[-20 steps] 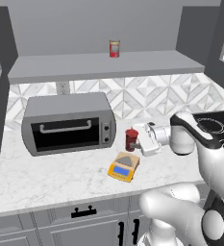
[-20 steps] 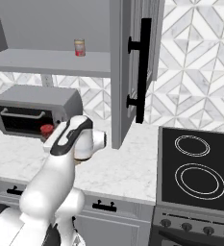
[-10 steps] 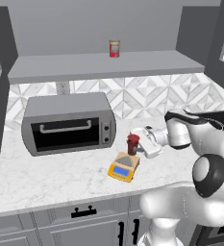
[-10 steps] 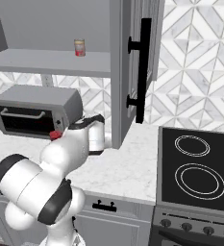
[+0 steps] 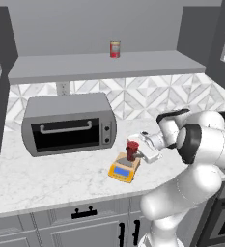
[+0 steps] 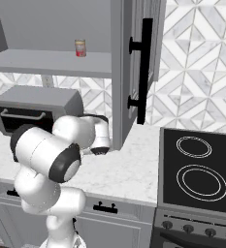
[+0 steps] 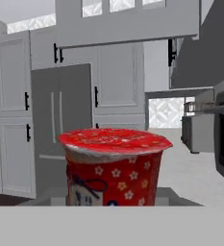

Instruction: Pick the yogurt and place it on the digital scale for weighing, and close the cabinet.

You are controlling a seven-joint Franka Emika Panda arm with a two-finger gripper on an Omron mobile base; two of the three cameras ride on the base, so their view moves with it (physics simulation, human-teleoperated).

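Left base view, centre right: your gripper (image 5: 136,151) is closed on the yogurt (image 5: 132,150), holding it upright directly over the digital scale (image 5: 124,168) on the counter (image 5: 46,181). Whether cup and plate touch, you cannot tell. Right base view, upper centre: the cabinet (image 6: 135,68) door stands open.

I hold the red yogurt (image 5: 132,149) upright just above my orange-yellow scale (image 5: 124,169) on the table; the grey cabinet (image 6: 134,68) door stands open.
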